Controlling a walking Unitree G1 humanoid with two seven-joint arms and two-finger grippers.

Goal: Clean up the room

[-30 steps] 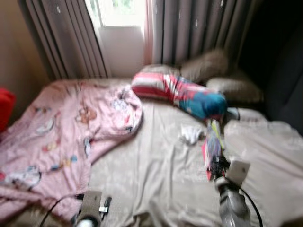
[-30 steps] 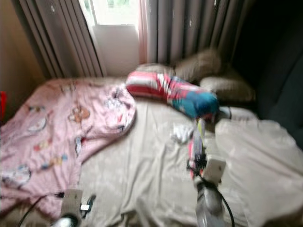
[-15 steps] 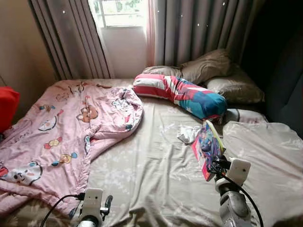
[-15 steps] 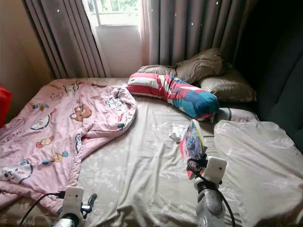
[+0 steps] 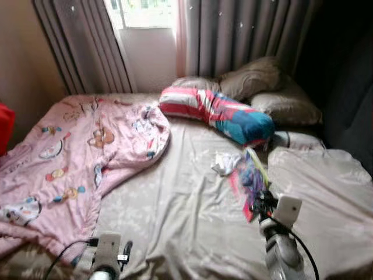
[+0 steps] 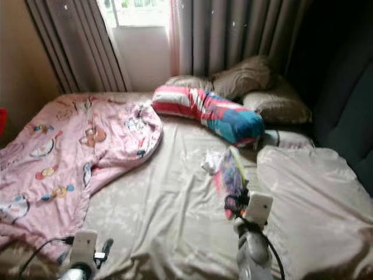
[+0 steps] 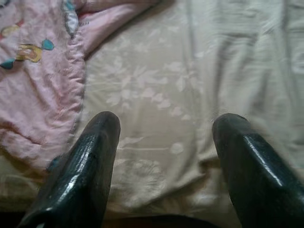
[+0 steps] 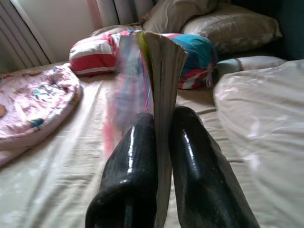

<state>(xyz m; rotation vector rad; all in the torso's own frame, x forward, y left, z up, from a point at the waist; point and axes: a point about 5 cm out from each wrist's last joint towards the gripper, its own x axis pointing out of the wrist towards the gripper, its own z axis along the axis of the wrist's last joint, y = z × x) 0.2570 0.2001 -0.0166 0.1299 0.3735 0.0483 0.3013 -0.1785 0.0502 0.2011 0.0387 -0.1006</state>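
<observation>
Bed sheet (image 5: 186, 216): matt beige cloth, creased, faint floral print | Blanket (image 5: 70, 157): soft pink quilted cloth, cartoon print | Bolster (image 5: 218, 114): striped cloth | Curtains (image 5: 245, 35): grey cloth, pleated | Book (image 8: 159, 71): paper pages, glossy colourful cover | Right gripper (image 8: 161, 142) fingers (image 8: 130, 166): glossy black plastic | Left gripper (image 7: 164, 142): same glossy black.

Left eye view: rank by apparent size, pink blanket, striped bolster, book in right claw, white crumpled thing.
1. pink blanket
2. striped bolster
3. book, held nearer the camera in the right claw, so unsure against the bolster
4. white crumpled thing
</observation>
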